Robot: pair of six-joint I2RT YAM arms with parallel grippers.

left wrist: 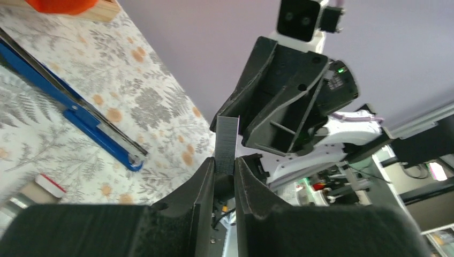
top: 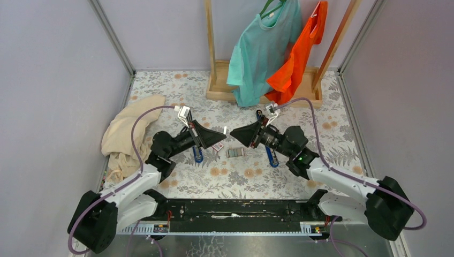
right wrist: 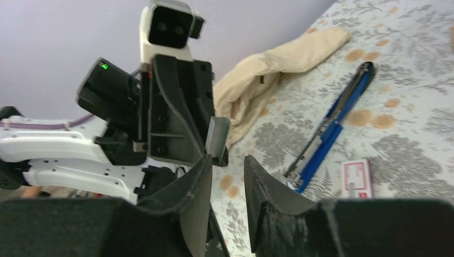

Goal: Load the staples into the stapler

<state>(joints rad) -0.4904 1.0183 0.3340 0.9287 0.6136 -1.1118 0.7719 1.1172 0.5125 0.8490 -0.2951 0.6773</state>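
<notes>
My left gripper (top: 223,130) is shut on a grey strip of staples (left wrist: 226,143), which stands up out of its jaws (left wrist: 225,160). My right gripper (top: 234,134) faces it tip to tip, just apart, above the table. In the right wrist view the right gripper (right wrist: 227,159) is open and empty, with the held staples (right wrist: 217,134) just beyond its left fingertip. One blue stapler (top: 198,154) lies open under the left arm and also shows in the right wrist view (right wrist: 334,123). A second blue stapler (top: 271,155) lies under the right arm and also shows in the left wrist view (left wrist: 80,115).
A grey block of staples (top: 235,152) and a small red-and-white staple box (top: 218,146) lie on the floral cloth between the staplers. A beige cloth (top: 128,134) is heaped at the left. A wooden rack (top: 225,88) with teal and orange shirts stands at the back.
</notes>
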